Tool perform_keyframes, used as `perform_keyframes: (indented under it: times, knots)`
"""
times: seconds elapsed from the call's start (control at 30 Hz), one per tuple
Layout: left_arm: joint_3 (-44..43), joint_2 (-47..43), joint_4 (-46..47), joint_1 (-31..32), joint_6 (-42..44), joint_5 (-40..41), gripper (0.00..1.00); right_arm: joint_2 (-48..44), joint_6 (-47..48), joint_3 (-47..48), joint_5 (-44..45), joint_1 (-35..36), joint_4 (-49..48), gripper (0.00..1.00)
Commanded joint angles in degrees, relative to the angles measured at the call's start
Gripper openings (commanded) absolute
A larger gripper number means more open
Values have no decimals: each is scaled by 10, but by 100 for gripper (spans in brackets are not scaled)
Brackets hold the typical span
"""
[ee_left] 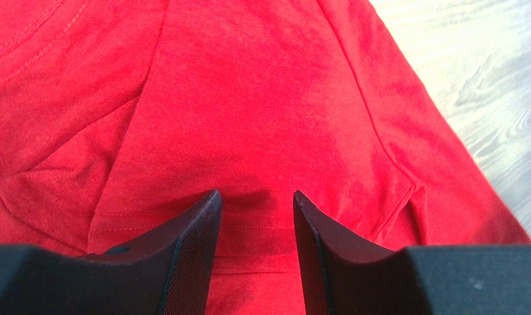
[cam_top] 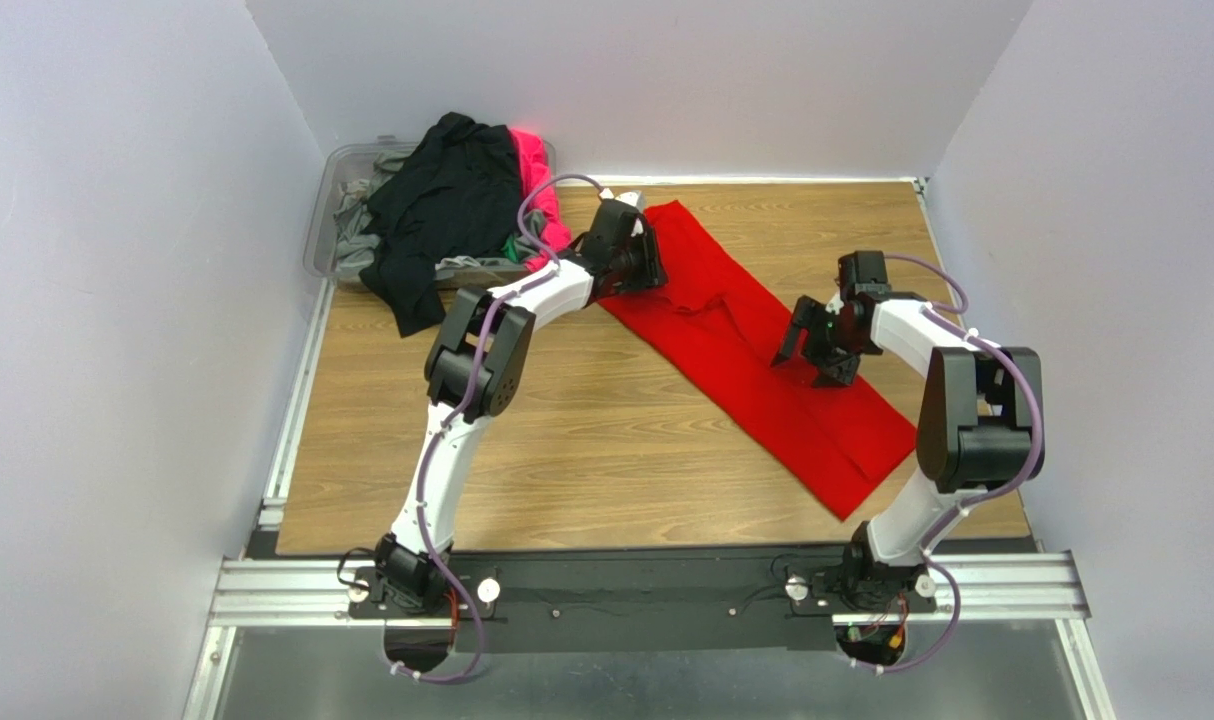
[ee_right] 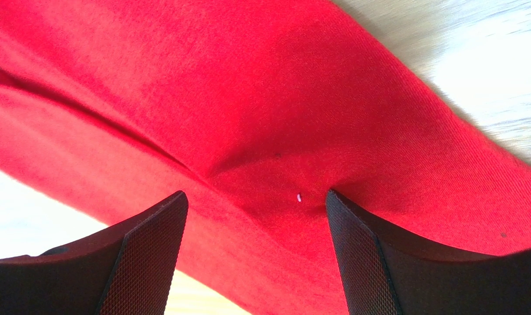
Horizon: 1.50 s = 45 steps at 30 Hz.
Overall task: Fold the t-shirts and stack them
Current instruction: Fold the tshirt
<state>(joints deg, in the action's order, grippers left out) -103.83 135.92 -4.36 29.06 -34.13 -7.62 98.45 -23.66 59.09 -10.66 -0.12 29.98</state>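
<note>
The bright red t-shirt (cam_top: 748,353) lies folded into a long strip, running diagonally from the back centre to the front right of the wooden table. My left gripper (cam_top: 639,255) is open over the shirt's far end, its fingers down on the cloth (ee_left: 261,118) beside a sleeve seam. My right gripper (cam_top: 812,342) is open over the middle of the strip, its fingertips pressing the red cloth (ee_right: 261,111) near a crease. Neither gripper holds anything.
A clear plastic bin (cam_top: 332,210) stands at the back left with a heap of shirts in and over it: black (cam_top: 440,203), hot pink (cam_top: 535,173), grey (cam_top: 361,225) and a bit of green (cam_top: 511,245). White walls enclose three sides.
</note>
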Motion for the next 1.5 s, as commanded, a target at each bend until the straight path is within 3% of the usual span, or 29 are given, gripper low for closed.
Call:
perform_keyframes:
  times: [0.0,0.53,0.83,1.1,1.47]
  knots:
    - [-3,25,-52,-8,76,-33,53,42,-24,-54,-63,6,45,84]
    - [-64,51,-103,-8,93,-38,53,25,-54,-89,-67,92,51,84]
    - [-63,7,-100,-7,83,-17,53,-53,-72,-83,-2,101,94,84]
    - [-11,-60,-80,26,55,-6,54,-83,-78,-106,35,119,122,84]
    - [66,-28,-25,39,-9,-70,54,-58,-104,-123,35,159,107,84]
